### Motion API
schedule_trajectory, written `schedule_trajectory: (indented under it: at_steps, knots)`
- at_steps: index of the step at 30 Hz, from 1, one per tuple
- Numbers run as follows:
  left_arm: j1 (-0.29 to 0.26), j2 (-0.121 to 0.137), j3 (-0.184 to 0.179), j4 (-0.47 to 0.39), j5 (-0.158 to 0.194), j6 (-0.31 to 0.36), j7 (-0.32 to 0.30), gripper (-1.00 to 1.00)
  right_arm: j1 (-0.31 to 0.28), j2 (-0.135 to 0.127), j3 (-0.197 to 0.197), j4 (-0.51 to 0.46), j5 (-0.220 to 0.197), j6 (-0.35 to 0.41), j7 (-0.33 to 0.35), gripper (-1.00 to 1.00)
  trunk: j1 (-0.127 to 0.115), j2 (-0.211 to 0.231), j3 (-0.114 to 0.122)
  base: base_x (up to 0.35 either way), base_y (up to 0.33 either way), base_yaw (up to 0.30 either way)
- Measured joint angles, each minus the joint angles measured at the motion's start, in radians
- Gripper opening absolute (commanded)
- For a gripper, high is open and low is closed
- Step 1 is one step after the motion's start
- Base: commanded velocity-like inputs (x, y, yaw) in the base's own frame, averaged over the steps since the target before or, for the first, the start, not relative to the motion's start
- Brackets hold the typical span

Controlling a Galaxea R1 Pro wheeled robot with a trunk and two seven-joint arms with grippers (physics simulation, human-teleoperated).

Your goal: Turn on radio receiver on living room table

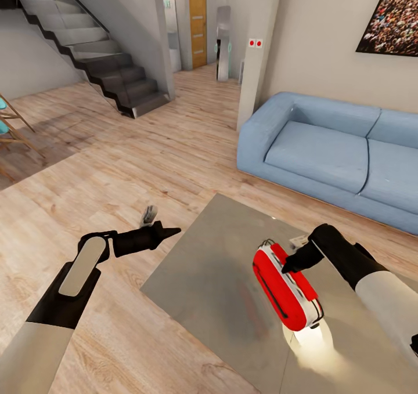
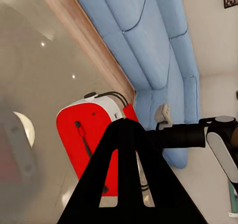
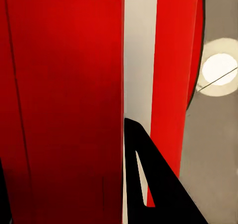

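Observation:
The red radio receiver with white stripes is held in the air above the glossy grey table, near its right part. My right gripper is parted around part of the radio's body, holding it between its fingers. In the right wrist view the radio is very close, and the gripper rests against a white stripe. My left gripper is shut and empty, hovering over the floor just off the table's left corner and pointing toward the radio. The radio's dial is hidden.
A blue sofa stands behind the table against the wall, under a framed crowd picture. A dark staircase rises at the back left. A wooden chair is at the left edge. A bright lamp reflection glares on the tabletop.

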State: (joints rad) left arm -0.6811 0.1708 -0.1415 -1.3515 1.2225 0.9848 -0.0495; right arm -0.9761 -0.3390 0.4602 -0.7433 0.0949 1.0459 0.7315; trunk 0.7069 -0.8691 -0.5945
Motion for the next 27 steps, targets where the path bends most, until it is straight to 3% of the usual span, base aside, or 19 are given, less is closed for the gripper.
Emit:
schedule_trajectory:
  at_steps: [5, 12, 27]
  knots:
    - [0.000, 0.001, 0.000, 0.000, -0.001, 0.000, -0.001, -1.00, 0.001, -0.003, 0.000, -0.006, -0.020, 0.001, 0.024, -1.00, 0.000, 0.000, -0.001, 0.000, 0.000, -0.008]
    - [0.000, 0.000, -0.001, 0.000, -0.002, 0.000, -0.001, -1.00, 0.001, -0.006, 0.000, -0.011, -0.019, -0.050, 0.018, -1.00, 0.000, 0.000, -0.011, 0.000, 0.000, -0.027]
    - [0.000, 0.001, -0.001, 0.000, -0.002, 0.000, -0.001, -1.00, 0.000, -0.007, -0.001, -0.069, -0.022, -0.051, 0.013, -1.00, 0.000, 0.000, -0.033, 0.000, 0.000, 0.000]
